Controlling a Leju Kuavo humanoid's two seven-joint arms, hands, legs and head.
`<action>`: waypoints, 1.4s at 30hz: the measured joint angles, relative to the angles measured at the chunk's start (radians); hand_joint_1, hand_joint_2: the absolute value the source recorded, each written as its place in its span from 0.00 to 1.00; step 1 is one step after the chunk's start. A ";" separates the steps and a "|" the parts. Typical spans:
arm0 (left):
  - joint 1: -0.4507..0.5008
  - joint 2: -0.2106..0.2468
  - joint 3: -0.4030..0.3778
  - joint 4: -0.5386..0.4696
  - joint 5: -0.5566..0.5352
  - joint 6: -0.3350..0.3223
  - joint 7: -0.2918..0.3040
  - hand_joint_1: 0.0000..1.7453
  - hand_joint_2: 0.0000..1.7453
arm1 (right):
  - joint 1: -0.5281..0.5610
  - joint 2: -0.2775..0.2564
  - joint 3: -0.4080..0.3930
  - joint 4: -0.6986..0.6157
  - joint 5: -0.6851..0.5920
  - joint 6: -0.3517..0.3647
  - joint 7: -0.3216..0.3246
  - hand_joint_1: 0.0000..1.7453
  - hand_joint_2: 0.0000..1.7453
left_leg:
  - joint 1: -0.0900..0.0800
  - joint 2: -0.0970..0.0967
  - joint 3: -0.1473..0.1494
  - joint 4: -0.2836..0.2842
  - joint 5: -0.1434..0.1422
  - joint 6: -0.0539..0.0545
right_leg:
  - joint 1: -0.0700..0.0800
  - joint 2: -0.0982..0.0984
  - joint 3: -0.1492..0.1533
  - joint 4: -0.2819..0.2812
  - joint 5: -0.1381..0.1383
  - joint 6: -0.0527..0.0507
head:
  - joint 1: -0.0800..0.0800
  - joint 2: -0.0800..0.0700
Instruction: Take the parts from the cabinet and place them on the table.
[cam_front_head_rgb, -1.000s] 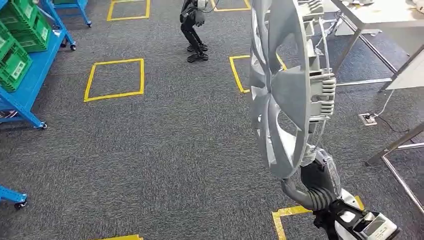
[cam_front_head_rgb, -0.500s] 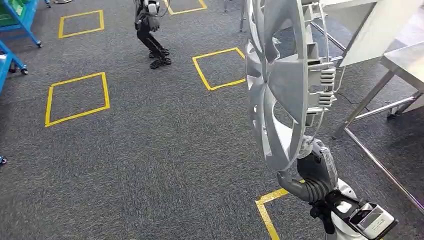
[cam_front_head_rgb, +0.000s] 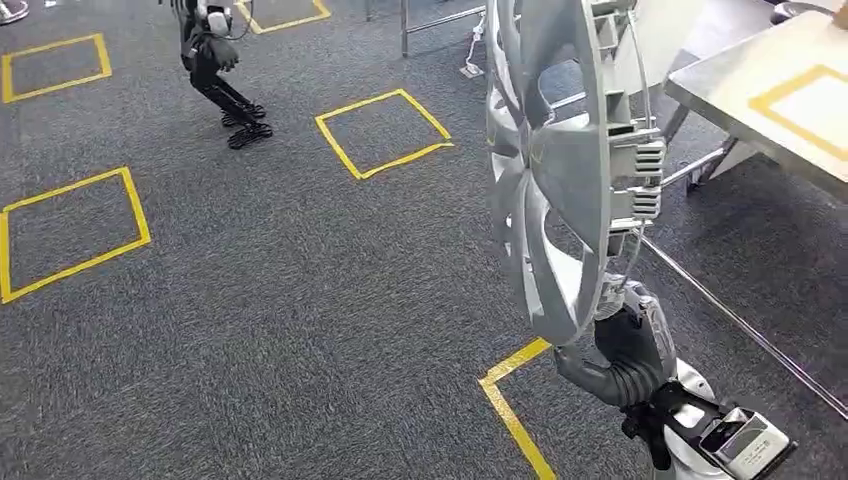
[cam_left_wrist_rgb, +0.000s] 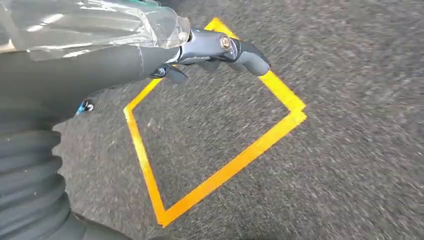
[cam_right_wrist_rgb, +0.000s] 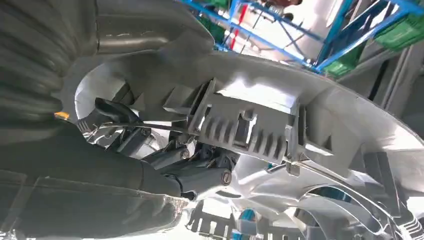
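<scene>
A large silver wheel cover stands upright on edge in the head view, right of centre. My right hand grips its lower rim from below, arm rising from the bottom right. In the right wrist view the dark fingers reach into the cover's ribbed back. A steel table with a yellow taped square sits at the upper right, past the cover. My left hand hangs over the carpet, holding nothing, fingers loosely apart.
Grey carpet carries yellow taped squares, one just below my right arm. Another dark humanoid robot stands at the far upper left. Steel table legs and a floor bar run along the right.
The whole view has swung: floor squares and the other robot slid left, the blue racks left the picture, and the table top came in at the right. The cover stays in my right hand.
</scene>
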 joint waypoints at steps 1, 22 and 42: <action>0.000 0.002 0.000 0.000 0.000 0.000 0.000 0.00 1.00 | -0.001 0.000 0.001 0.000 0.000 0.000 0.000 0.97 1.00 | -0.012 0.008 -0.001 0.003 -0.006 -0.007 | 0.004 -0.044 0.020 -0.027 -0.007 -0.007 | 0.000 0.000; 0.005 0.005 0.000 -0.001 -0.011 -0.035 -0.006 0.00 1.00 | 0.013 -0.014 -0.004 0.000 0.014 -0.023 0.000 0.97 1.00 | 0.003 -0.125 -0.009 -0.001 0.013 0.006 | 0.004 0.143 -0.035 -0.003 0.011 -0.015 | -0.009 0.000; -0.001 0.000 0.000 0.000 -0.006 -0.045 0.002 0.00 1.00 | 0.023 -0.023 0.007 -0.001 0.021 -0.034 0.000 0.97 1.00 | 0.006 -0.091 -0.166 0.332 -0.150 -0.041 | 0.002 0.094 0.003 -0.024 0.003 -0.056 | -0.007 0.000</action>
